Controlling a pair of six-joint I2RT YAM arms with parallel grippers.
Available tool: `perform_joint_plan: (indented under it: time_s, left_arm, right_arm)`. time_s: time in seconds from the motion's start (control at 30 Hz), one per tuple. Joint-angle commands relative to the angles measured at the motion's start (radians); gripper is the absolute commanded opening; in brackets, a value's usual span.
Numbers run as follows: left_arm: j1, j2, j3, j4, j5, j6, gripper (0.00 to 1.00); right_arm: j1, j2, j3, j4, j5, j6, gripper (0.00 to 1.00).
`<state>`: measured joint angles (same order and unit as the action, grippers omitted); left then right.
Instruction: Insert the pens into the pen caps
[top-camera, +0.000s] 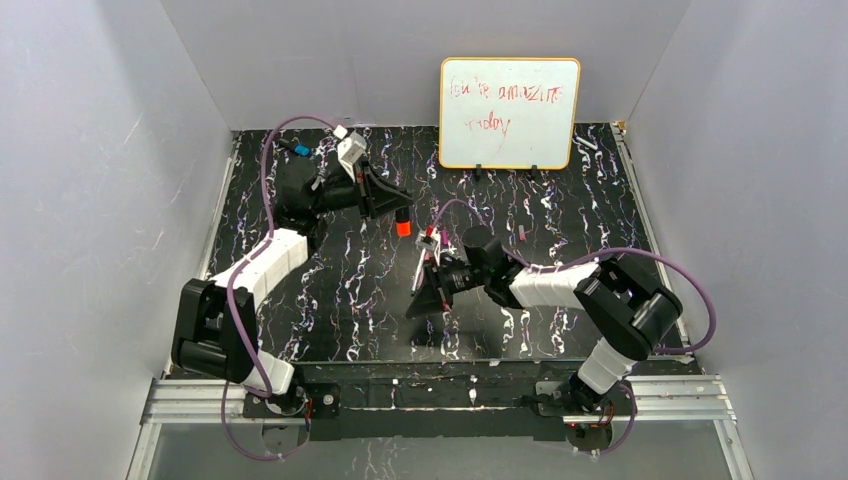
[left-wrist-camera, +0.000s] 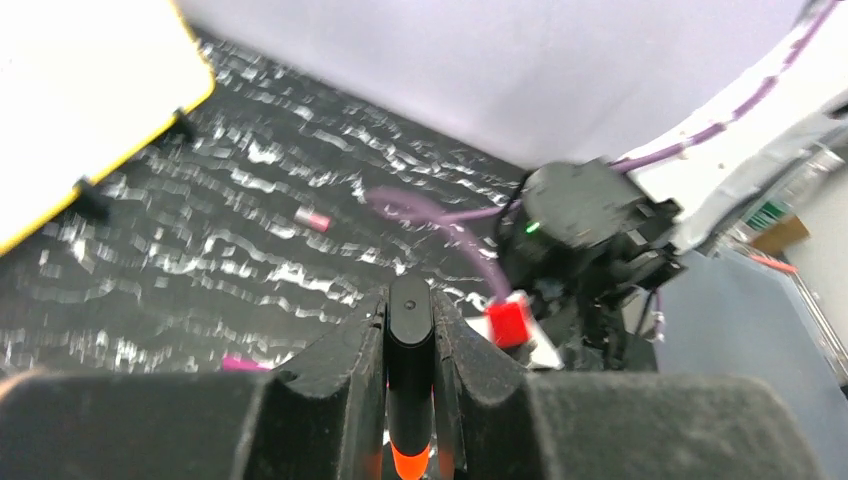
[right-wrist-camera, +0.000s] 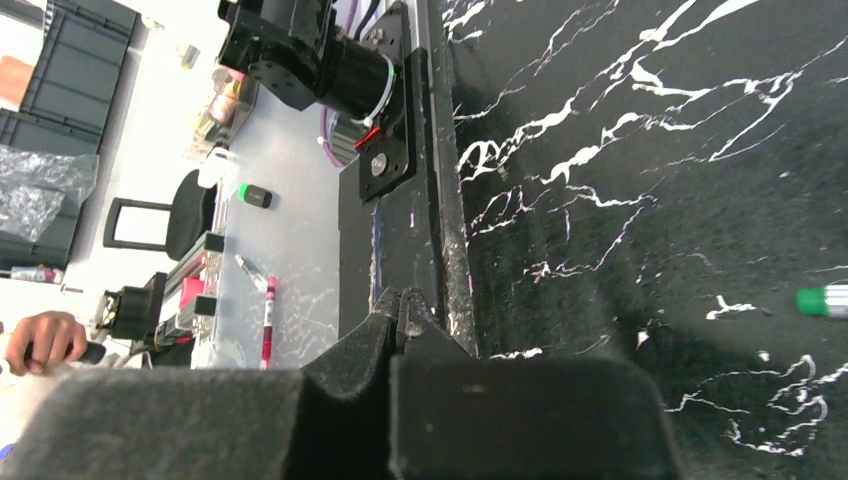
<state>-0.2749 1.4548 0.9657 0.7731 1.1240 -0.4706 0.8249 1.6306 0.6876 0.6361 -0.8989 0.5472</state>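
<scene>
Left gripper (left-wrist-camera: 409, 303) is clamped on the black pen (left-wrist-camera: 410, 345), orange end down, held above the table. Right gripper (right-wrist-camera: 400, 306) is pinched narrow, apparently on a pale pen (top-camera: 424, 262) with a red end. The two ends are near but apart. A pink cap (left-wrist-camera: 313, 219) lies loose on the table. I judge no pen capped yet; all three are left.

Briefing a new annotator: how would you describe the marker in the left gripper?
Find the whiteboard at the back of the black table; the left gripper hangs below and left of it. Clamped in it is the marker, black-bodied with a bright orange end, unlike the small pink cap lying on the table.
</scene>
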Motion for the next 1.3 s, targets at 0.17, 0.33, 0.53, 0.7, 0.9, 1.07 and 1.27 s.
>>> perform_joint_plan:
  time_s: [0.17,0.33,0.53,0.7,0.9,1.07,1.27]
  left_arm:
    - [0.014,0.055,-0.121,-0.097,-0.222,0.190,0.00]
    - [0.019,0.081,-0.037,-0.110,-0.207,0.154,0.00]
    - [0.021,0.078,0.001,-0.030,-0.136,0.059,0.00]
    - [0.021,0.077,0.014,0.040,-0.023,-0.038,0.00]
    - [0.021,0.057,0.004,0.091,0.037,-0.119,0.00]
    - [0.021,0.039,-0.003,0.105,0.045,-0.139,0.00]
    - [0.020,0.028,-0.005,0.117,0.042,-0.148,0.00]
  right_arm:
    - [-0.017,-0.005,-0.013,0.235,0.092,0.120,0.16]
    - [-0.017,-0.100,-0.088,0.241,0.277,0.037,0.39]
    - [-0.044,-0.110,-0.161,0.347,0.334,0.014,0.40]
    - [-0.111,-0.060,-0.195,0.624,0.239,0.087,0.39]
    - [-0.160,0.046,-0.084,0.825,0.115,0.140,0.39]
    - [-0.163,0.137,0.036,0.866,0.072,0.176,0.39]
    - [-0.163,0.174,0.117,0.854,0.065,0.192,0.37]
